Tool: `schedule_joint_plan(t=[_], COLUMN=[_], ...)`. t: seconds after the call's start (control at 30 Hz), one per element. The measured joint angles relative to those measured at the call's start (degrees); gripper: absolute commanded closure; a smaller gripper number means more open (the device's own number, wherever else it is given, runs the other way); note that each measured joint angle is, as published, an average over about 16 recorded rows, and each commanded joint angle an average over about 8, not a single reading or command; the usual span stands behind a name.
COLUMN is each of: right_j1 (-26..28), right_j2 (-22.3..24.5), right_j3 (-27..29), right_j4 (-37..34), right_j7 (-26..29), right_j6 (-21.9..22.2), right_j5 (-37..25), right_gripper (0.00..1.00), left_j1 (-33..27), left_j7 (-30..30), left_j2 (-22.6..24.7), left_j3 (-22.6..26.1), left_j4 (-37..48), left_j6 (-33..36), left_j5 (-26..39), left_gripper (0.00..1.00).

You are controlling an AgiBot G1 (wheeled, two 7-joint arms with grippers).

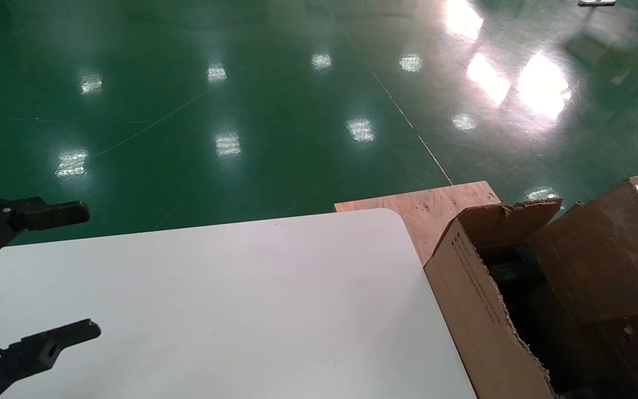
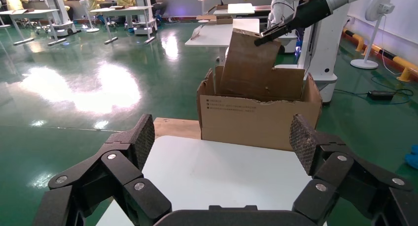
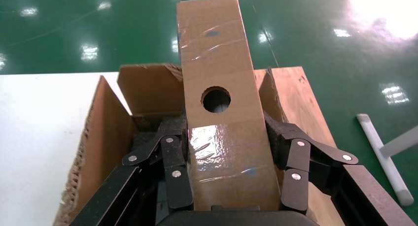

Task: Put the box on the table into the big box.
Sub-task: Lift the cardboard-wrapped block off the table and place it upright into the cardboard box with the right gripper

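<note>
A glossy green floor (image 1: 241,111), streaked with lamp reflections, fills the upper half of the head view, and open room is left there beyond the furniture. The white smooth-topped table (image 1: 241,299) is spread across the lower left and centre of that view, its rounded corner reaching toward the frame's middle, its far edge running clear against the floor. Just right of the table's right edge the large brown corrugated carton with ragged torn flaps (image 1: 479,310) is seen standing, small black print on its near side and dark foam within; its side wall lies close along the table edge. A brown plywood board (image 1: 424,205) is shown beneath and behind the carton, at centre right.

In the right wrist view the small long flat brown cardboard box with a round hole and taped edges (image 3: 222,108) is held tilted over the carton's open mouth, gripped at its near end by the right gripper (image 3: 229,162), whose fingers are clamped against both long sides. The carton's torn walls flank the small box on either side.

At the far left of the head view the left gripper (image 1: 83,271) is held over the table's left part, its fingers spread wide apart with nothing between them. In the left wrist view, a white robot stand (image 2: 325,44) is seen behind the carton.
</note>
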Motion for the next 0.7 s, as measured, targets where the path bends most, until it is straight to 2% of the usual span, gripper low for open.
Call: schedule_joint_plan(t=[0.2, 0.7], right_j1=[0.8, 0.0], right_j2=[0.7, 0.9], right_j3=[-2.2, -2.5], right_j4=[-1.4, -5.1], right_j7=[-1.9, -4.2], right_j6=[0.9, -0.3], right_j5=[-0.4, -1.7], right_gripper=[1.0, 1.0], left_j1=[0.0, 0.0], left_j7=[0.0, 0.0], left_j2=[0.0, 0.0], left_j3=[0.0, 0.0], left_j4=[0.0, 0.0], left_j6=[0.0, 0.0], left_j5=[0.0, 0.0], left_gripper=[0.0, 0.0])
